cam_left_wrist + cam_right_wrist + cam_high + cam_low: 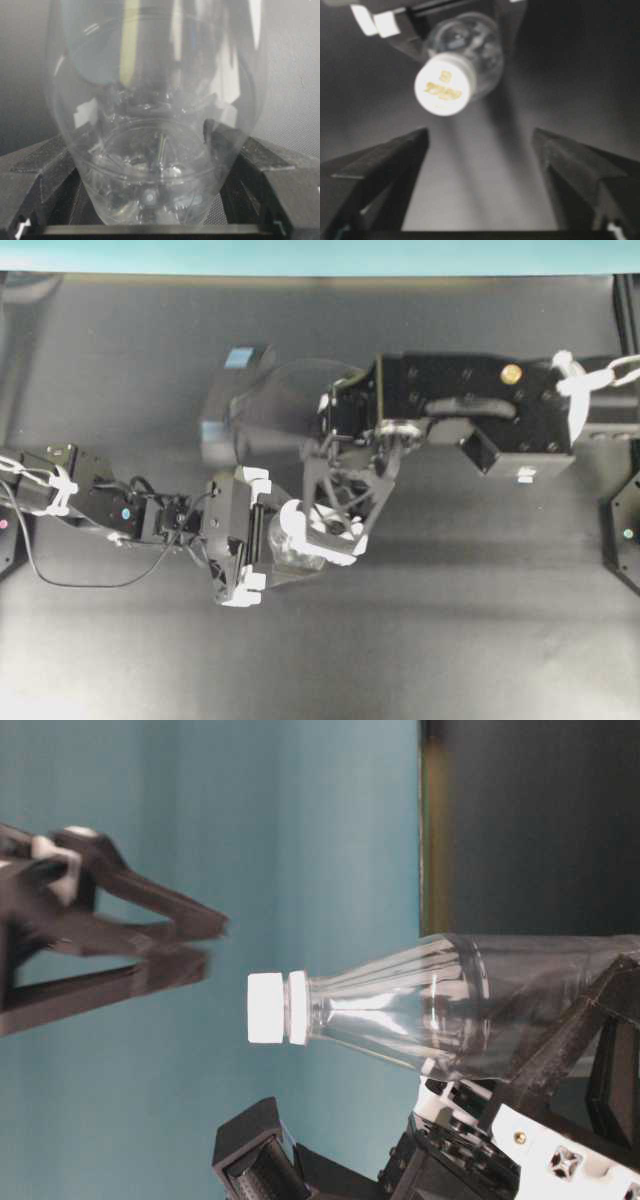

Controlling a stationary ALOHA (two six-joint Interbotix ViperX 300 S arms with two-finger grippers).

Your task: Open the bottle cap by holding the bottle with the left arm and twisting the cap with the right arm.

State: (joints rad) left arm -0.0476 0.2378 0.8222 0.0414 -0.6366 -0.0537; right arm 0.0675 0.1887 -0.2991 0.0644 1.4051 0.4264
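Note:
The clear bottle (440,1010) is held off the table by my left gripper (262,537), which is shut on its lower body (160,125). The bottle's base fills the left wrist view between the black fingers (35,180). The white bottle cap (268,1008) is on the bottle's neck. My right gripper (212,945) is open and sits just off the cap end, with a small gap between fingertips and cap. In the right wrist view the cap (442,85) lies beyond and left of centre of the open gripper (480,145). In the overhead view the right gripper (322,535) overlaps the bottle (285,552).
The table (450,640) is dark grey, with a teal wall (300,255) behind. A dark part with a blue tag (238,358) belongs to the right arm's wrist. A black arm base (625,530) stands at the right edge.

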